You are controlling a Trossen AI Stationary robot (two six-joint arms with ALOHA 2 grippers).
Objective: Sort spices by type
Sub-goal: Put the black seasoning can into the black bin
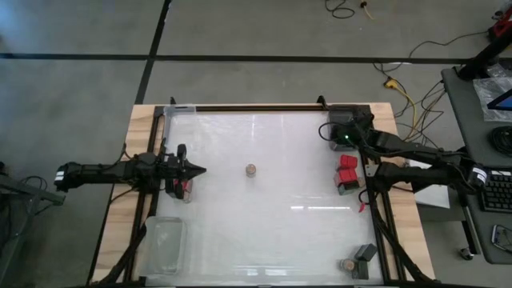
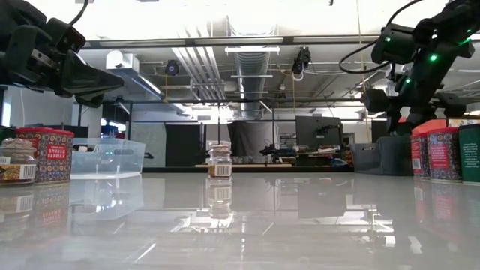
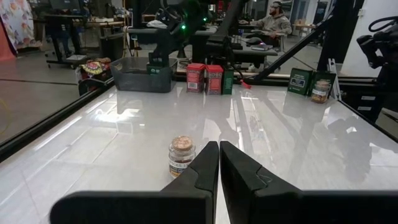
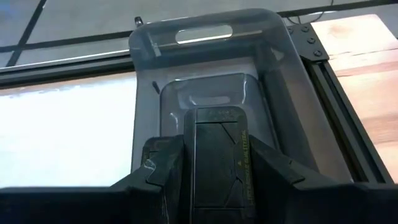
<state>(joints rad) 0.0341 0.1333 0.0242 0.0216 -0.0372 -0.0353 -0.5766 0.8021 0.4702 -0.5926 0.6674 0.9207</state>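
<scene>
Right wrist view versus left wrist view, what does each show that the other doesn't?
Only the right wrist view shows the right pincer shut on a black box, held over a clear tray. Only the left wrist view shows the left pincer, shut and empty, a tan-topped jar ahead of it, and red tins farther off. Both show the white tabletop.

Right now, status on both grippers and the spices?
Right gripper shut on black box over dark tray. Left gripper shut, empty. Round jar mid-table. Nothing blocking.
</scene>
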